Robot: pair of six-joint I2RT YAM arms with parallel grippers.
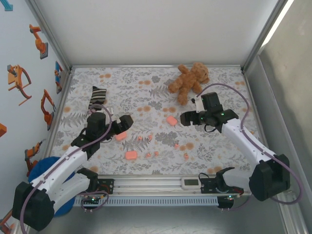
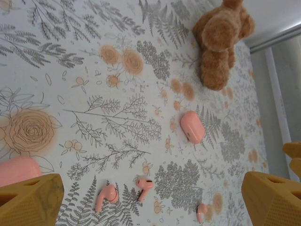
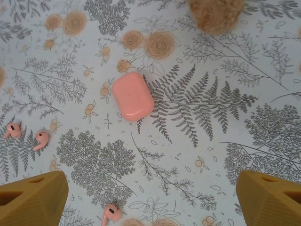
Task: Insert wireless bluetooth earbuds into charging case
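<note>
Three pink charging cases lie on the floral cloth: one mid-table [image 1: 171, 120], one by my left gripper [image 1: 121, 136] and one nearer the front [image 1: 131, 155]. Several tiny pink earbuds lie scattered between them, such as a pair [image 1: 145, 138] and one [image 1: 176, 145]. My left gripper [image 1: 118, 127] hangs open over the cloth; its view shows two earbuds [image 2: 106, 197] [image 2: 144, 185] between the fingers, a third [image 2: 202, 212], and a case [image 2: 192, 126] farther off. My right gripper [image 1: 184, 118] is open just right of the middle case [image 3: 133, 95], with an earbud [image 3: 112, 214] below it.
A brown teddy bear [image 1: 190, 80] lies at the back right and a striped sock [image 1: 97, 96] at the back left. Metal frame walls border the cloth. A small white device [image 1: 190, 183] sits on the front rail. A blue object [image 1: 46, 168] lies at the left front.
</note>
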